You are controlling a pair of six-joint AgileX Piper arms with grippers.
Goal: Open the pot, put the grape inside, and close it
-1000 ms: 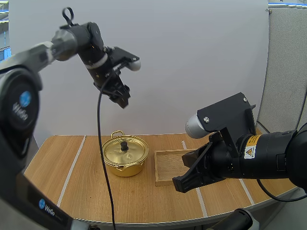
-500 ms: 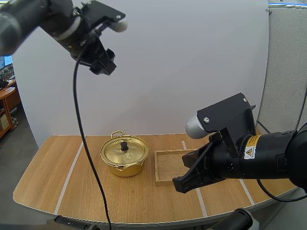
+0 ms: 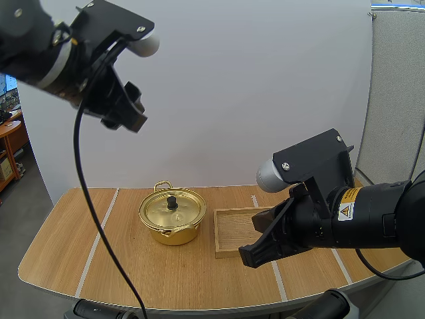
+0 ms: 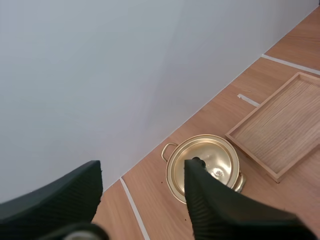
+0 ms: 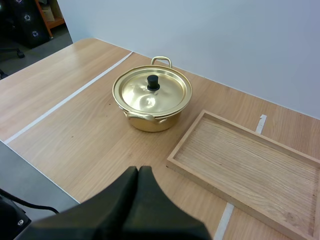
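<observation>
The gold pot (image 3: 172, 222), its black-knobbed lid (image 3: 172, 207) apparently seated, stands on the surface (image 3: 99, 226) just beside the wooden tray (image 3: 232, 229). The right hand (image 3: 251, 257) hangs near the tray, closed on nothing. The left hand (image 3: 129, 119), high above, is spread wide.

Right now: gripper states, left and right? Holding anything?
Left gripper: open, holding nothing.
Right gripper: closed, holding nothing.
</observation>
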